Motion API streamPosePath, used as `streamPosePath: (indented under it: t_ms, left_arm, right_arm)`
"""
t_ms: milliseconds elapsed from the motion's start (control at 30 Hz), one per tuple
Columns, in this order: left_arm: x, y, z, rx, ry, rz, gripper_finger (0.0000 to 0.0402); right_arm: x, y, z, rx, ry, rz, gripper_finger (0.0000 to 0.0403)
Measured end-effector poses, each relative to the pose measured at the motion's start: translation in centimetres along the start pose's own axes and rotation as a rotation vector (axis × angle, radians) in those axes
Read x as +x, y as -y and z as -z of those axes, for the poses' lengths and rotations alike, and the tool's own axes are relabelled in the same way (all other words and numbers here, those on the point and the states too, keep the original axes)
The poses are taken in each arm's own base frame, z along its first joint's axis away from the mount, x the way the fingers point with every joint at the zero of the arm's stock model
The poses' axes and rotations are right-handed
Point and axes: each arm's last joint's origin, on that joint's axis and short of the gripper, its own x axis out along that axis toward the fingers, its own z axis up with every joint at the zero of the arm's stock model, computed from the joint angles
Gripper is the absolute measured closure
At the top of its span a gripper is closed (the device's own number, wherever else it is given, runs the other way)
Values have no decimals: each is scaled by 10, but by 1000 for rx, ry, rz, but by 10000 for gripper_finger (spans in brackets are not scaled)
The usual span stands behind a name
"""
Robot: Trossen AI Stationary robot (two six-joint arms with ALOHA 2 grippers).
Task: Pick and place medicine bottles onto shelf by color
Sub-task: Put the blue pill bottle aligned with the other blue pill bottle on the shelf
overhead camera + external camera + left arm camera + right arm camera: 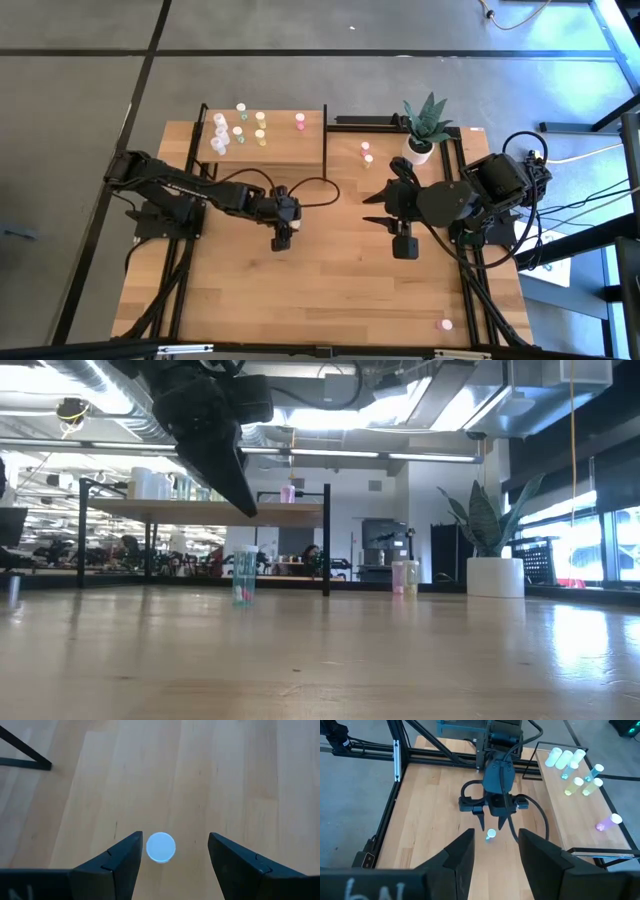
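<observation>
Wooden table (pixel 330 290) from above: the left end effector (pixel 281 240) hangs open over a small bottle (pixel 284 242). Low down, that bottle (pixel 244 575) stands alone. Left wrist: its top (pixel 161 847) sits between open fingers (pixel 122 857). Right end effector (pixel 495 845) waits open; the shelf (pixel 585 815) holds more bottles.

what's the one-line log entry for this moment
left gripper: open over bottle | right gripper: open, waiting

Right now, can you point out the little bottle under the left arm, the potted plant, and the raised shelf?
little bottle (pixel 161 847), left wrist view, on its round cap between the open end effector's fingers.
potted plant (pixel 421 146), high view, on the white pot.
raised shelf (pixel 285 145), high view, on a bare patch of its wooden top.
</observation>
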Motion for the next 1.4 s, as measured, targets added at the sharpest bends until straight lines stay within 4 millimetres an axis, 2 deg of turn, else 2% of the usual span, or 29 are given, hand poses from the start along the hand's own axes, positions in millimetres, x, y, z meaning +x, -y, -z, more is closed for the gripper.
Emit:
streamPosePath:
  t_ms: [133, 767, 1400]
  left_arm:
    - [0, -1, 0, -4, -1, -3, 182]
    - [27, 1, 7, 36, -83, -23, 182]
    - [34, 1, 7, 38, -79, -55, 182]
  right_arm:
    - [0, 0, 0, 0, 0, 0, 249]
    - [1, 0, 3, -13, -35, 7, 249]
    - [1, 0, 3, -12, -33, 7, 249]
